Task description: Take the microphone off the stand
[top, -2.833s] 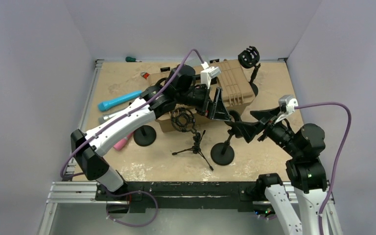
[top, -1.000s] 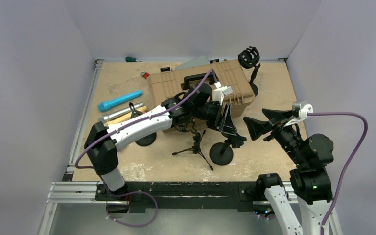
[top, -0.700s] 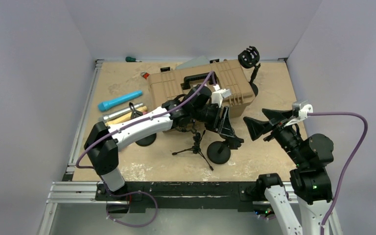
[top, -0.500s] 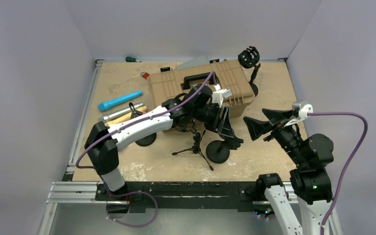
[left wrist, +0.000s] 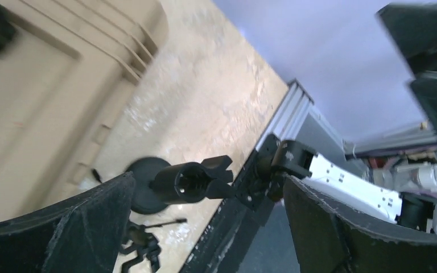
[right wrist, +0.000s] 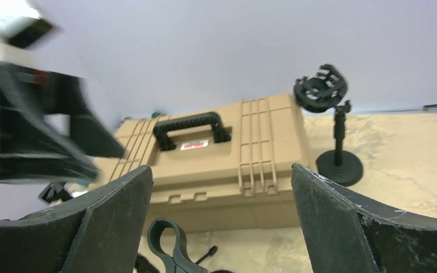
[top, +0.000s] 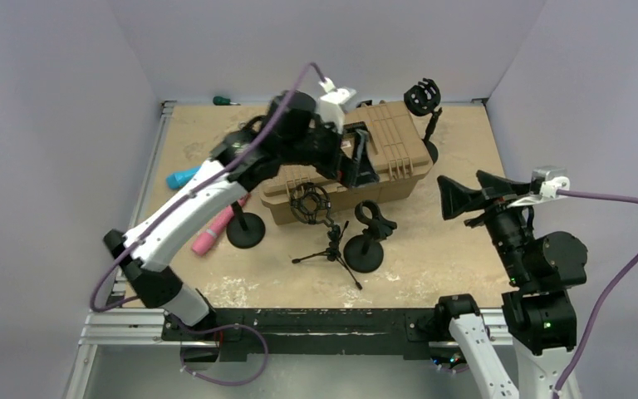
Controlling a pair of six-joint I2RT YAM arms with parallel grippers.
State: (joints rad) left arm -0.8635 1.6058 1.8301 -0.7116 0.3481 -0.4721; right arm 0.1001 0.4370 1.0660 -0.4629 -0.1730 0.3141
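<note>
The black stand (top: 364,246) with a round base stands in the middle of the table, and its clip (top: 375,215) is empty. The clip also shows in the left wrist view (left wrist: 190,181) and the right wrist view (right wrist: 168,242). A pink microphone (top: 208,237) lies tilted beside a second round-base stand (top: 245,230); I cannot tell whether a clip holds it. My left gripper (top: 362,160) is open and empty, raised over the tan case (top: 399,150). My right gripper (top: 465,196) is open and empty, right of the middle stand.
A small tripod with a shock mount (top: 314,205) stands just left of the middle stand. Another shock-mount stand (top: 423,97) is at the back right. A blue microphone (top: 181,177) lies at the left. A green-handled tool (top: 224,100) lies at the back edge.
My left gripper has left the middle stand's clip and risen back over the tan case. My right gripper has drawn back to the right. The middle stand has shifted slightly left.
</note>
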